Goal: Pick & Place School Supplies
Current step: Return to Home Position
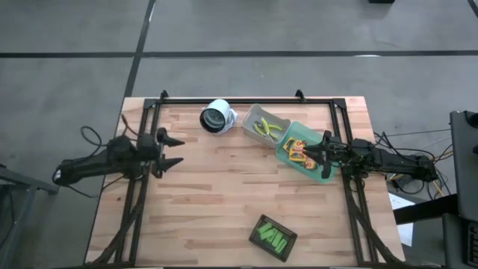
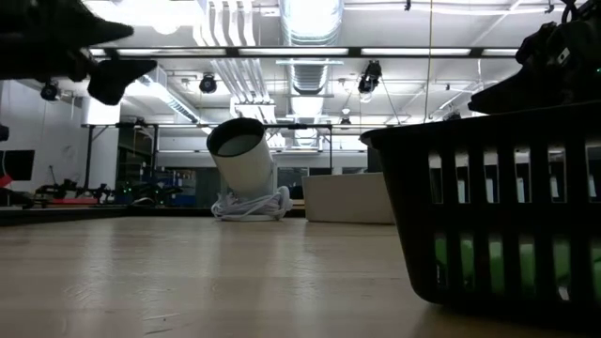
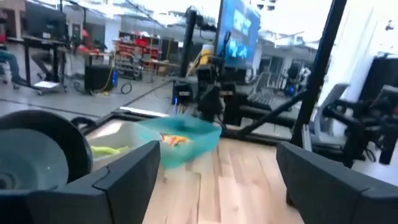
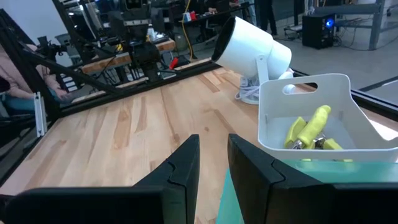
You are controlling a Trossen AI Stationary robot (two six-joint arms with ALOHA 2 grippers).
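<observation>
The yellow packs [image 1: 299, 149] lie in the translucent green bin [image 1: 285, 154], also seen in the left wrist view [image 3: 173, 139]. Two yellow-handled tools [image 1: 266, 128] [image 4: 308, 130] lie in the grey bin [image 1: 254, 113] [image 4: 336, 99]. Several green blocks [image 1: 272, 237] sit in the dark tray [image 1: 261, 224] near the table's near edge; they show through its slats [image 2: 470, 258]. My right gripper [image 1: 321, 149] [image 4: 212, 149] hovers over the green bin's right part, its fingers a narrow gap apart with nothing between them. My left gripper [image 1: 178, 151] [image 3: 217, 155] hangs open over the table's left part.
A white cylindrical lamp [image 1: 216, 117] [image 2: 242, 160] stands on its coiled cord near the far edge, left of the grey bin. The dark tray's wall [image 2: 498, 216] fills the low view's right. Bare wood [image 1: 224, 187] lies between the arms.
</observation>
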